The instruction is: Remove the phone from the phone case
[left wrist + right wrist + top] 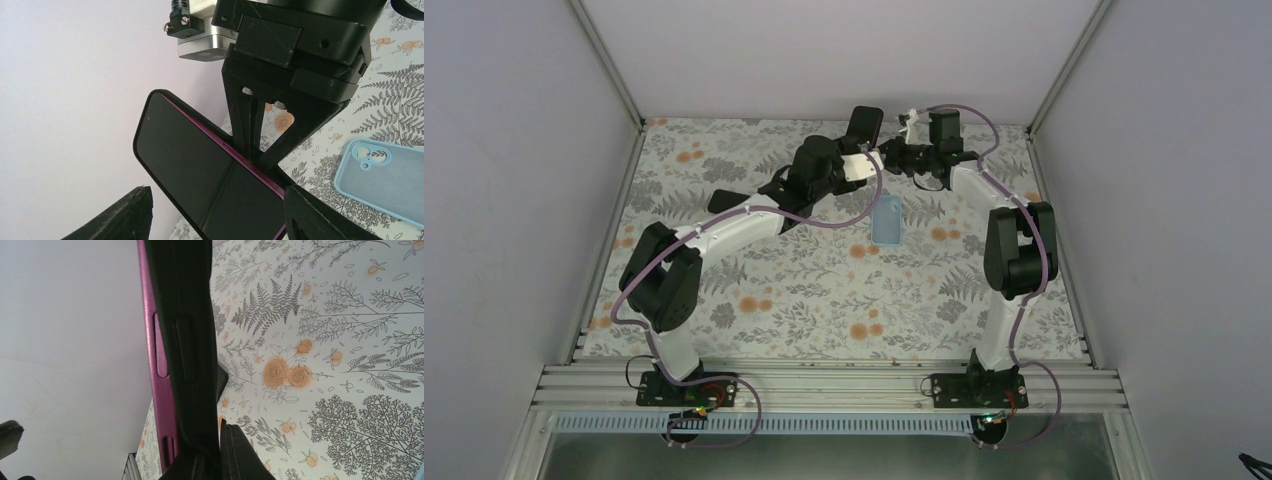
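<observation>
The phone (200, 170) is only partly out of its black shell and up in the air. In the top view it is beyond the blue phone case (887, 220), toward the back wall. It is tilted and shows a dark flat face to my left wrist camera, with a purple-magenta band along one long edge.

The right gripper (255, 152) holds it, both fingers pinched together on the black shell's rim beside that purple edge. In my right wrist view the phone is seen edge-on, rising from between these fingers.

The left gripper (216, 195) has its jaws fairly wide, one fingertip on each side of the phone's lower end. I cannot tell whether either of them touches the phone.

The blue case lies flat and empty on the table (824, 290), which has a flower-pattern cloth, well below the phone and closer to the arm bases. Its camera cut-out shows at one corner in the left wrist view. Both arms reach past the case, one from its left and one from its right.
</observation>
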